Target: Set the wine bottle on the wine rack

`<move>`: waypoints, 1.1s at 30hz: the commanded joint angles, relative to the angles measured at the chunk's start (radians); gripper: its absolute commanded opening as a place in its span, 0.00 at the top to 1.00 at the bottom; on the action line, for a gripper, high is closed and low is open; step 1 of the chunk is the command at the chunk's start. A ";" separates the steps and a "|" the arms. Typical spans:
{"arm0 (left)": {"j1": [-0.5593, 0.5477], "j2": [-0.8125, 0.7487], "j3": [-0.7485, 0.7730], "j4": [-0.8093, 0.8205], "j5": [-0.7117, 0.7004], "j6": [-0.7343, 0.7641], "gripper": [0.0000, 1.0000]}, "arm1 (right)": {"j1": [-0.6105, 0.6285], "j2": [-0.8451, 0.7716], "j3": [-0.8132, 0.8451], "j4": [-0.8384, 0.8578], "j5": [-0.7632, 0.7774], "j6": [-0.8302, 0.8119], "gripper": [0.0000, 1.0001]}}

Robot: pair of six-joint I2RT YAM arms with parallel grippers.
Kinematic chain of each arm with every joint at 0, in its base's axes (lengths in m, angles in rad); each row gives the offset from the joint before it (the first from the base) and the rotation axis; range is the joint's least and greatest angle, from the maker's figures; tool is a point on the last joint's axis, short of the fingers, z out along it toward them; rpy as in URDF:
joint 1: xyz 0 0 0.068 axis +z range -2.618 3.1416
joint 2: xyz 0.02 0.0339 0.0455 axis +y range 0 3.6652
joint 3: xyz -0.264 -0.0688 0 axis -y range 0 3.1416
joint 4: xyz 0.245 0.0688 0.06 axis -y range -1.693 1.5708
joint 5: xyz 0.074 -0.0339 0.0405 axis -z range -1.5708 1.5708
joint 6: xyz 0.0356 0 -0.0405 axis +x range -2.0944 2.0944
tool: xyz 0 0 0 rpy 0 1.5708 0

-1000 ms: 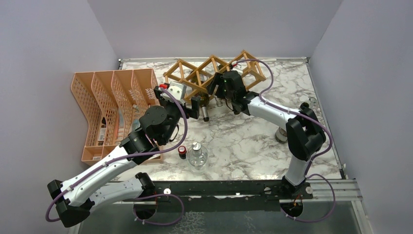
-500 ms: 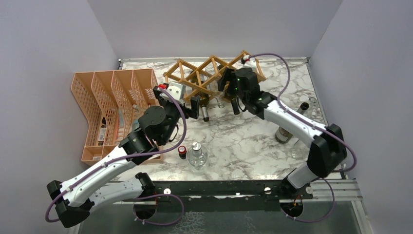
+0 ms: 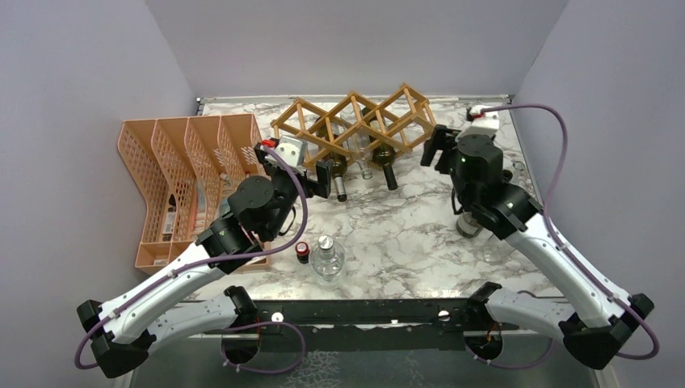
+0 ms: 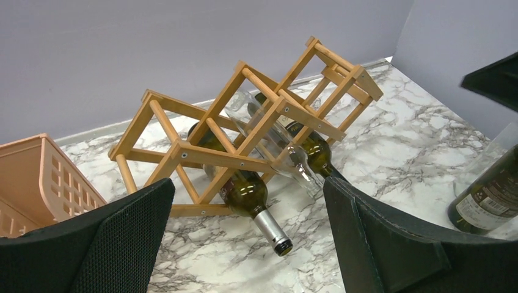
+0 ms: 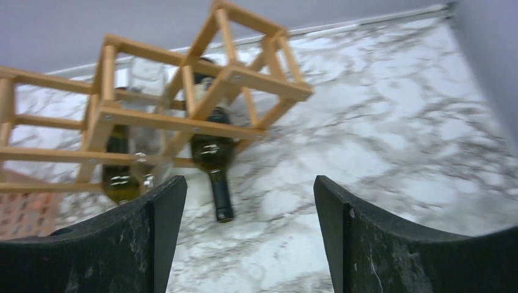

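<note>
The wine bottle (image 5: 211, 152) is lying in the wine rack (image 4: 183, 152), so the placing is looking done. My left hand (image 4: 247, 201) and right hand (image 5: 247, 183) are hovering released.

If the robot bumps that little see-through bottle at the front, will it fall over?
The clear bottle stands upright on a wide round base, so it probably resists tipping. It seems glass, so likely slippery and breakable. Toppled, its round body might roll on the smooth marble table.
</note>
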 commanded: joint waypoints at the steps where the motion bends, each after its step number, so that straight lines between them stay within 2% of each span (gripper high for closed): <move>1: 0.003 -0.004 0.010 0.011 0.044 -0.021 0.01 | 0.000 -0.091 0.015 -0.183 0.266 -0.063 0.22; 4: 0.003 0.006 0.013 0.011 0.058 -0.024 0.01 | -0.001 -0.096 0.045 -0.264 0.410 -0.071 0.23; 8: 0.002 0.016 0.015 0.009 0.069 -0.028 0.01 | -0.024 -0.089 0.068 -0.353 0.483 -0.033 0.22; 15: 0.003 0.028 0.030 -0.001 0.084 -0.029 0.01 | -0.110 -0.124 0.025 -0.348 0.491 -0.034 0.22; 21: 0.003 0.041 0.038 -0.003 0.096 -0.025 0.01 | -0.187 -0.135 -0.054 -0.328 0.409 -0.015 0.25; 24: 0.002 0.043 0.038 -0.005 0.102 -0.029 0.01 | -0.218 -0.133 -0.087 -0.333 0.377 0.007 0.32; 29: 0.002 0.047 0.039 -0.006 0.103 -0.033 0.01 | -0.223 -0.149 -0.110 -0.329 0.339 0.017 0.52; 33: 0.002 0.055 0.039 -0.001 0.110 -0.040 0.01 | -0.223 -0.178 -0.124 -0.306 0.319 -0.006 0.71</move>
